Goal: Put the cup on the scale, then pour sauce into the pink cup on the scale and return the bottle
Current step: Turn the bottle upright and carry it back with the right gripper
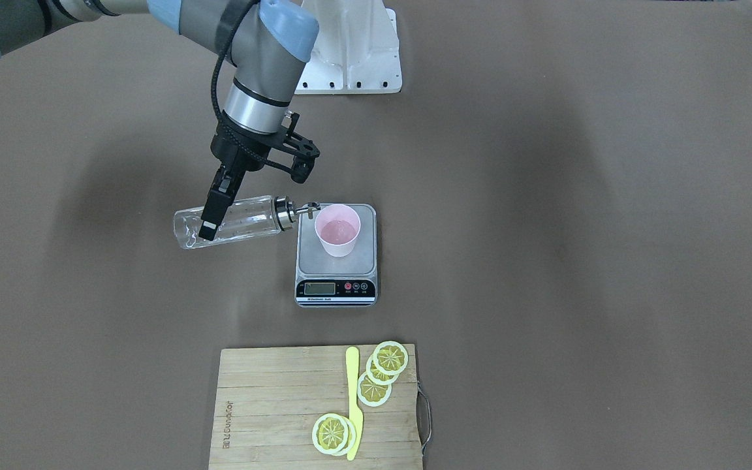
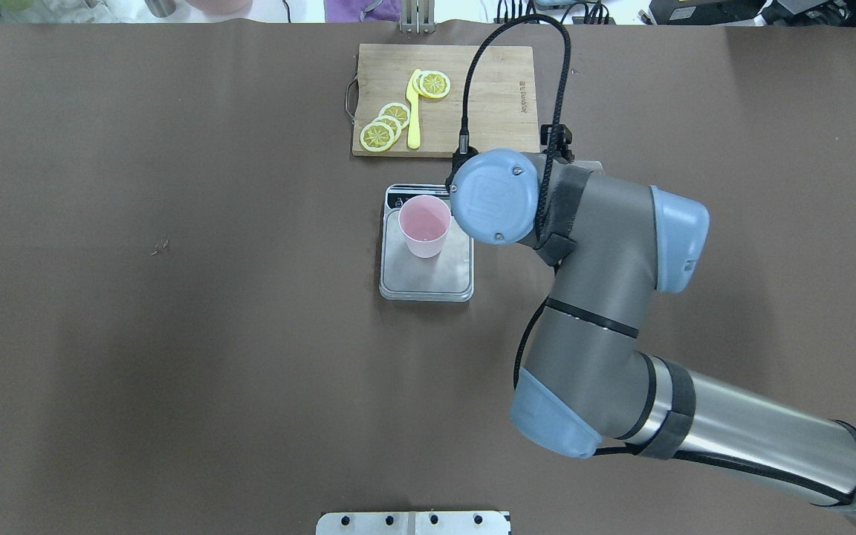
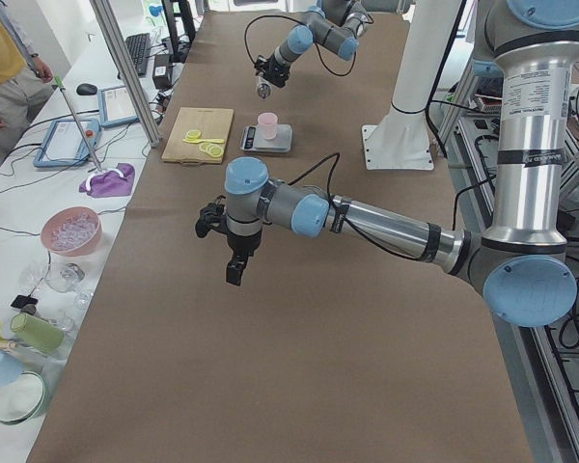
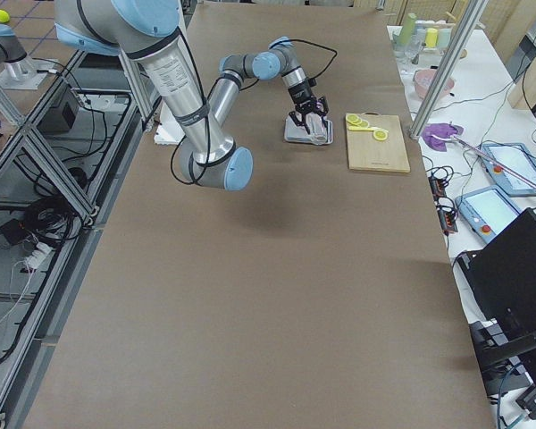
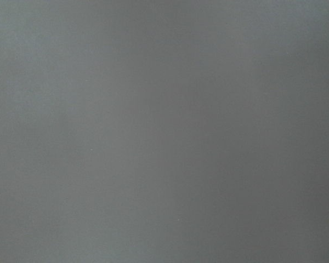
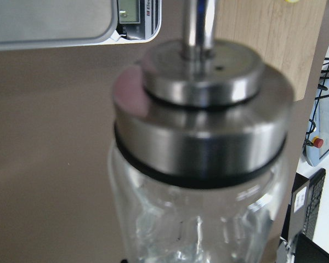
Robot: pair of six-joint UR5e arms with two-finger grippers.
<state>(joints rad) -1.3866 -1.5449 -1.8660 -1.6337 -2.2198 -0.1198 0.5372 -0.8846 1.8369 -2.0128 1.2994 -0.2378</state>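
We see the right gripper [image 1: 209,222] clamped across the middle of the bottle [image 1: 245,219], its black fingers [image 1: 207,228] pressed on the clear, smooth glass. The bottle is a plain cylinder tipped almost level. Its shiny metal cap and thin spout point at the cup [image 1: 337,230], and the spout tip sits just over the cup's near rim. In the right wrist view the cap is a stepped steel disc with a dark ring beneath it.

The cup is pale pink, matte and tapered. It stands upright near the middle of the scale [image 1: 335,264], a flat rectangle with rounded corners, a brushed silver platform and a black front strip with a small display.

The bottle's base juts out past the scale's edge on the robot's right, over the dull brown table [image 1: 546,261]. A band of table separates the scale from the wooden board [image 1: 271,405], which carries lemon slices [image 1: 390,358] and a yellow knife [image 1: 353,405]; a wire handle sits on its side edge.

The left gripper [image 3: 234,268] hangs above the table, well apart from the scale, and we cannot tell how its jaws stand.
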